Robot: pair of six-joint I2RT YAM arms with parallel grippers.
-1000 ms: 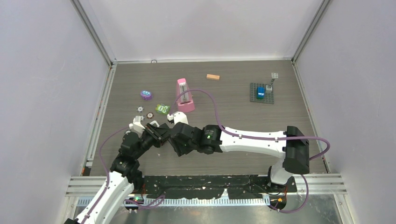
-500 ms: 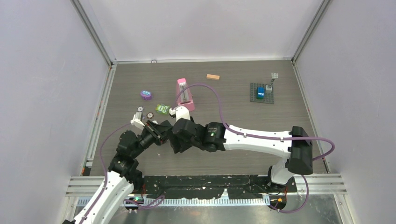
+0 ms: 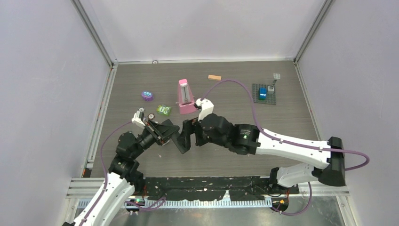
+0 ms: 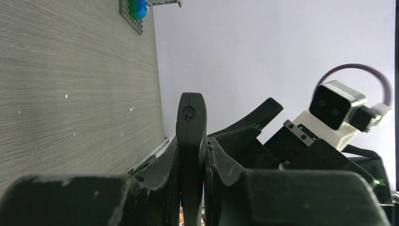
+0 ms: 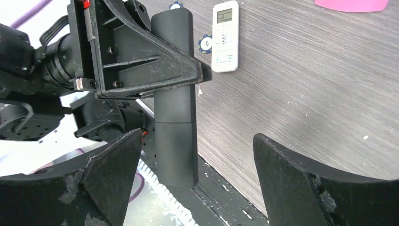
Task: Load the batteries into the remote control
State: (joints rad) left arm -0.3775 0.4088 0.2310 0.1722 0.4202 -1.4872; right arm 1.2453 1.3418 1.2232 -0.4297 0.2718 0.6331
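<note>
My left gripper (image 3: 162,131) is shut on a long black remote control (image 3: 180,142) and holds it off the table. In the left wrist view the remote (image 4: 190,141) stands edge-on, clamped between both fingers of the left gripper (image 4: 192,188). The right wrist view shows the remote (image 5: 173,94) as a dark bar running up through the left gripper (image 5: 141,61). My right gripper (image 5: 196,141) is wide open; its left finger is beside the remote's near end and touches nothing. Seen from above, the right gripper (image 3: 190,134) is just right of the remote. The batteries are out of view.
A small white remote with a display (image 5: 225,37) lies on the table beside blue chips (image 5: 205,43). Further back are a pink metronome (image 3: 185,96), a green toy (image 3: 163,109), a purple toy (image 3: 147,95), a wooden block (image 3: 214,77) and a grey baseplate (image 3: 256,98) with a blue brick.
My right gripper has opened wide and moved up, still beside the black remote. My left gripper still holds the remote, shifted only slightly.
</note>
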